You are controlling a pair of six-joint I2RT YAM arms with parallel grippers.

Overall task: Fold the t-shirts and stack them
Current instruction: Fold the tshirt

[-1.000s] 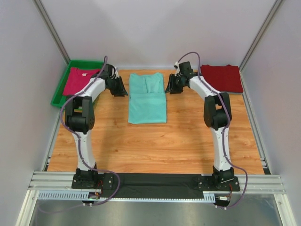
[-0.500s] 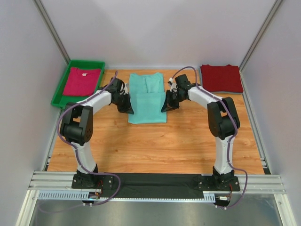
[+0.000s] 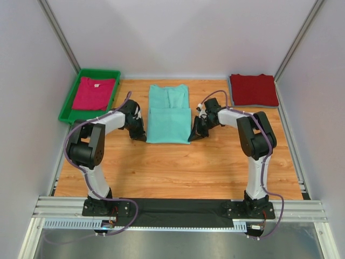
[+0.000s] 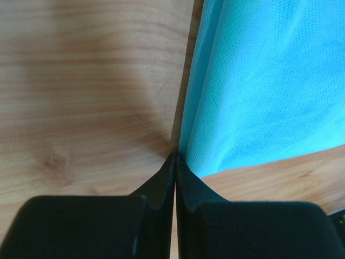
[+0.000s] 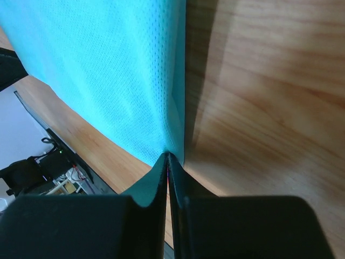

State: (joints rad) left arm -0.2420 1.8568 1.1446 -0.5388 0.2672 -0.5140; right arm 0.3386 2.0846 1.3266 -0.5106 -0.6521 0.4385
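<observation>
Where it lies folded, mint-teal t-shirt [image 3: 168,124], fine-meshed

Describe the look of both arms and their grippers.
Left arm and right arm match: white tubular links, bulky black joints, and a thin purple cable looped along each. The left gripper and right gripper are matte black, each with two flat fingers tapering to thin tips.
</observation>
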